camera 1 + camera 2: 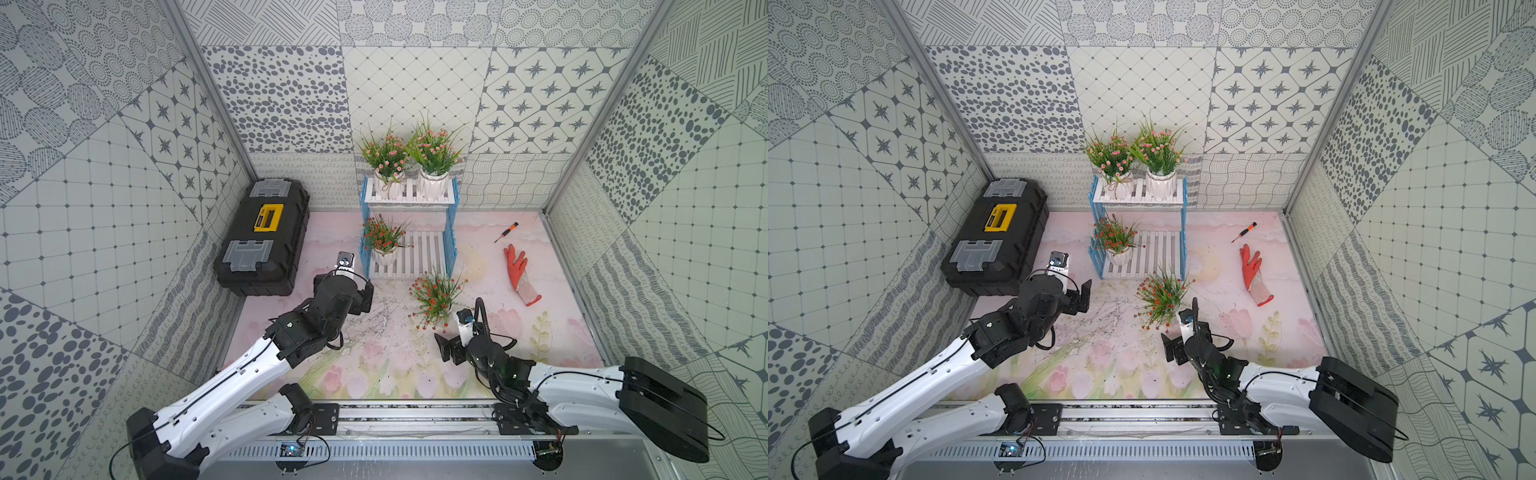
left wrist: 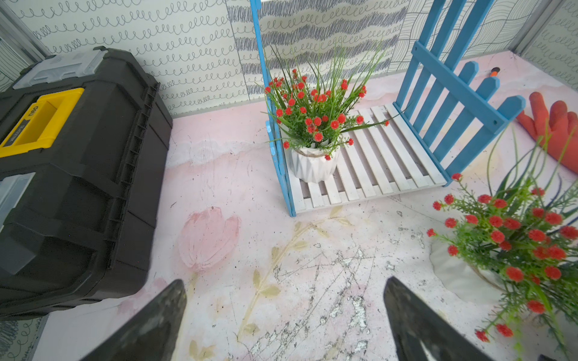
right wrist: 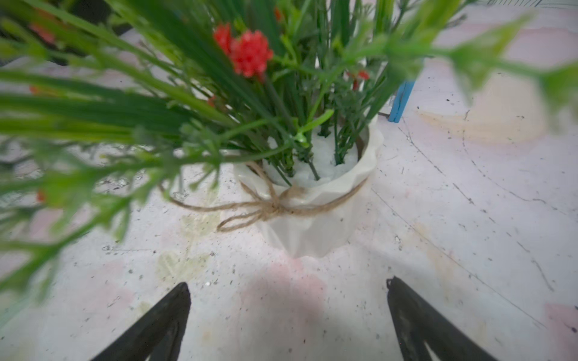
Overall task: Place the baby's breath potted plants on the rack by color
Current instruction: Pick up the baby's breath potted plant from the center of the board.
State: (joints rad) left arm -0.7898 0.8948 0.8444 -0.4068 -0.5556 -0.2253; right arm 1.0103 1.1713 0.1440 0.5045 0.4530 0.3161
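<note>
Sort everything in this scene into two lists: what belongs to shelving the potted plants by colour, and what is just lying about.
Belongs: rack; pink plant nearer the toolbox; pink plant beside it; red plant on the lower shelf; unshelved red plant.
Lying about: toolbox; screwdriver; orange glove.

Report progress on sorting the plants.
Done: both pink plants stand on the rack's top shelf, one red plant on the lower. In hand: right jaws open facing the last red plant on the table. Left: shelve it beside its twin.
</note>
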